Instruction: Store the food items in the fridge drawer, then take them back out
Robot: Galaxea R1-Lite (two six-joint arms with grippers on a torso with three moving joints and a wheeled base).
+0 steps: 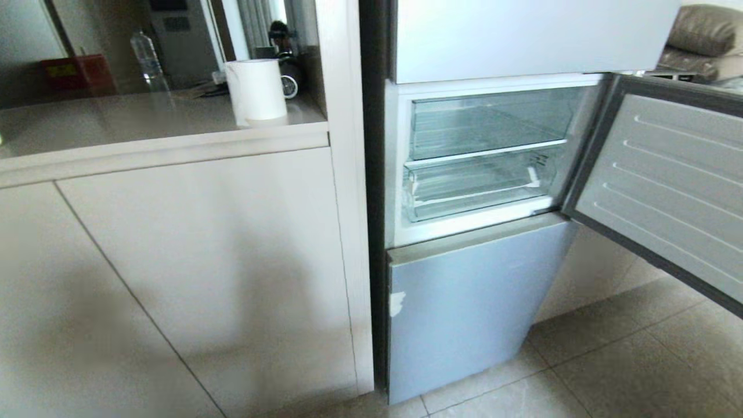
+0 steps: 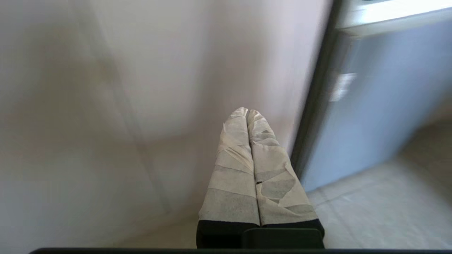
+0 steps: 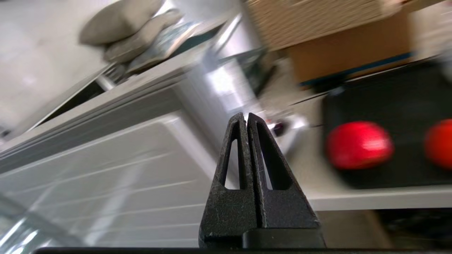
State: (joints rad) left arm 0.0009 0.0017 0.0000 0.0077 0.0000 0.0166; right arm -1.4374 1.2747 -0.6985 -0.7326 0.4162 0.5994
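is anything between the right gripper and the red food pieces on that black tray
Nothing visible. In the right wrist view the right gripper, shut and empty, has open space toward the red piece and orange-red piece on the black tray.

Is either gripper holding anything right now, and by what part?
Nothing is held. The left gripper and right gripper are both shut on nothing; the two red food items sit untouched on a black tray.

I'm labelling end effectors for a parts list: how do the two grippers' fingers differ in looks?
The left gripper has tapered fingers wrapped in pale, creased tape above a black base. The right gripper is bare black, rough-textured, with tapered fingers that each have a long triangular cut-out.
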